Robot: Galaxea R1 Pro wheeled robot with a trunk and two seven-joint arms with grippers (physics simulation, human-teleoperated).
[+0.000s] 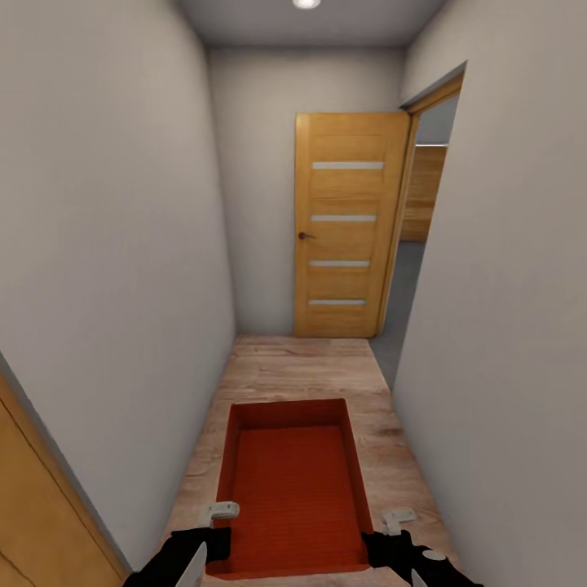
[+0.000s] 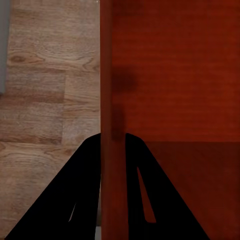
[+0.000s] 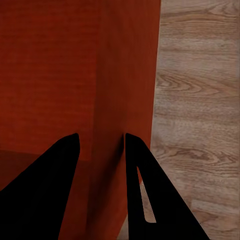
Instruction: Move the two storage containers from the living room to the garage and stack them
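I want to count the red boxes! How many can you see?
1. The storage container is carried low in front of the robot, the left gripper clamping one side wall and the right gripper the other. A second isn't in sight here.

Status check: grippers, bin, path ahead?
Left gripper shut on storage container's left wall; right gripper shut on its right wall. Container empty, carried over wood-plank floor in narrow hallway. Open wooden door ahead, doorway to its right.

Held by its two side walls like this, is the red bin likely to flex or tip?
The storage container looks empty, so probably light. The left gripper and right gripper each pinch a thin wall, which may flex. Opposite-side grips should limit tipping.
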